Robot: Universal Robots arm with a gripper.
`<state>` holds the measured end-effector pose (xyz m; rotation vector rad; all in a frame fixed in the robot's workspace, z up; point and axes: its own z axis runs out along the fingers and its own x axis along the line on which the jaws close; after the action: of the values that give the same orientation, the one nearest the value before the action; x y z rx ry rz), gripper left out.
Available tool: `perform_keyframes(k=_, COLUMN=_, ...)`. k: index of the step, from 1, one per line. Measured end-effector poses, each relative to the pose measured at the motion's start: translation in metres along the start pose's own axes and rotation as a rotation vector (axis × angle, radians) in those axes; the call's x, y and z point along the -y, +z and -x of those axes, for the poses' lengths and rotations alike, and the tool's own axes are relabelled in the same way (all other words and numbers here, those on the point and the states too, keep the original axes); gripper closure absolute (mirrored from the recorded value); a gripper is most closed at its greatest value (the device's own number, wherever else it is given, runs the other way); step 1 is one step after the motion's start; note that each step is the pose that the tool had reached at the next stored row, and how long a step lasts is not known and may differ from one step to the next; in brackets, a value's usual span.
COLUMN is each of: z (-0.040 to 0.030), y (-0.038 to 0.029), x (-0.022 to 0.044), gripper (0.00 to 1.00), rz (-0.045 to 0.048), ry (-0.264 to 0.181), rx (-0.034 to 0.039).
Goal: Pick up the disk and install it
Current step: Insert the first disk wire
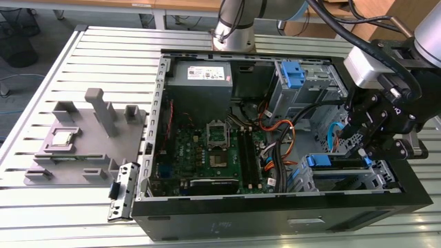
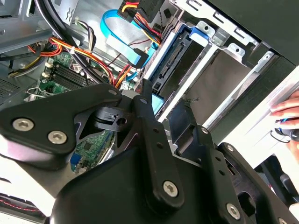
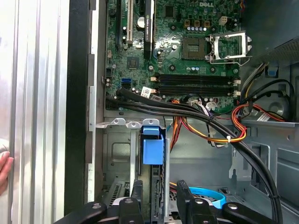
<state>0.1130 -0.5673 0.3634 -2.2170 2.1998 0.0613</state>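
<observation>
Counter (image 1: 117, 51): slatted metal, carrying an open black case (image 1: 276, 222) lying on its side. Case contents: green motherboard (image 1: 206, 150) in the middle; grey power supply (image 1: 202, 77) at the far corner; a lone blue bracket (image 1: 293, 75) in the far drive cage; orange, black and blue cables (image 3: 243, 154) crossing toward the cages. Disk (image 1: 331, 161): standing on edge in the near drive cage at the exterior view's right, blue rails along its sides, blue tab uppermost; its connector end faces the motherboard in the second wrist view. End effector (image 1: 372, 152): directly above that cage, fingers (image 3: 136, 198) apart, one each side of the disk's top edge in the first wrist view; contact with the disk cannot be made out. Grey fixture (image 1: 76, 150): on the counter at the exterior view's left, well apart from the case, a square chip resting on it. Hand (image 3: 3, 170): a person's fingertips resting at the counter's edge outside the case wall.
</observation>
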Motion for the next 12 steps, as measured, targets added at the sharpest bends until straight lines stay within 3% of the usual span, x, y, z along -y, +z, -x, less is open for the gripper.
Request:
perform_keyframes(k=7, z=0.0014, y=0.0000, x=0.0000, gripper=0.58, rz=0.0000, ry=0.000, rx=-0.0001)
perform_keyframes(k=12, z=0.0078, y=0.0005, x=0.0001, gripper=0.58, rz=0.0000, ry=0.000, rx=0.0000)
